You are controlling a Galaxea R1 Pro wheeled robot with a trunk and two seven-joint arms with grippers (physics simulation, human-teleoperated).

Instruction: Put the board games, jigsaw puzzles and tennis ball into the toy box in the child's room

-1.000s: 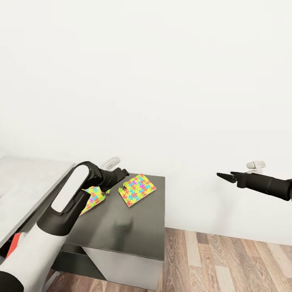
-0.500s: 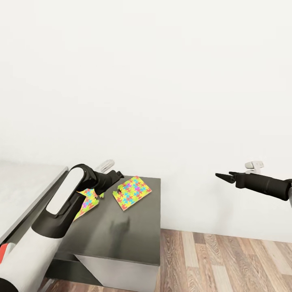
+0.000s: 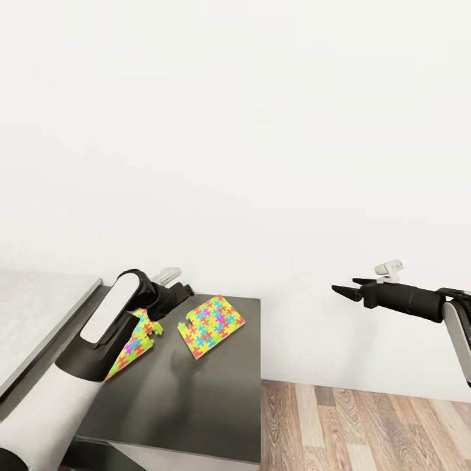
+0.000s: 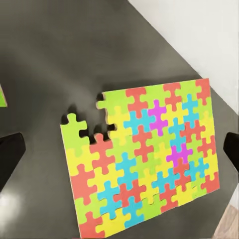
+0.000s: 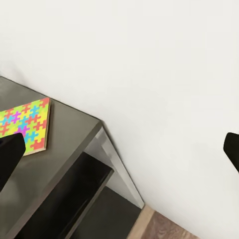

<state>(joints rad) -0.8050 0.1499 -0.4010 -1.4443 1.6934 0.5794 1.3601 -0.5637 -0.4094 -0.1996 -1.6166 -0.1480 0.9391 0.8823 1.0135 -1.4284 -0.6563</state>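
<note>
A plain white wall (image 3: 261,131) takes up most of the head view, with wood-plank floor (image 3: 366,425) at about 4 o'clock. The table (image 3: 196,399) sits at 7 o'clock, its dark grey top running toward the wall and its pale grey-white top (image 3: 33,314) off at 9 o'clock.

The left arm (image 3: 78,366) reaches up from 7 o'clock over the dark top. The left gripper (image 3: 185,292) hangs above the table between the two jigsaw puzzles; in the left wrist view its dark fingers (image 4: 10,159) stand wide apart at either edge, holding nothing. The right gripper (image 3: 340,290) hovers at 3 o'clock, off the table and over the floor, its fingers (image 5: 10,159) likewise spread and empty.

One jigsaw puzzle (image 3: 210,325) lies flat on the dark top near its wall-side corner, a notch missing from one edge (image 4: 94,117). The second jigsaw puzzle (image 3: 133,339) lies at its 9 o'clock, well apart from it, partly hidden by the left arm.
</note>
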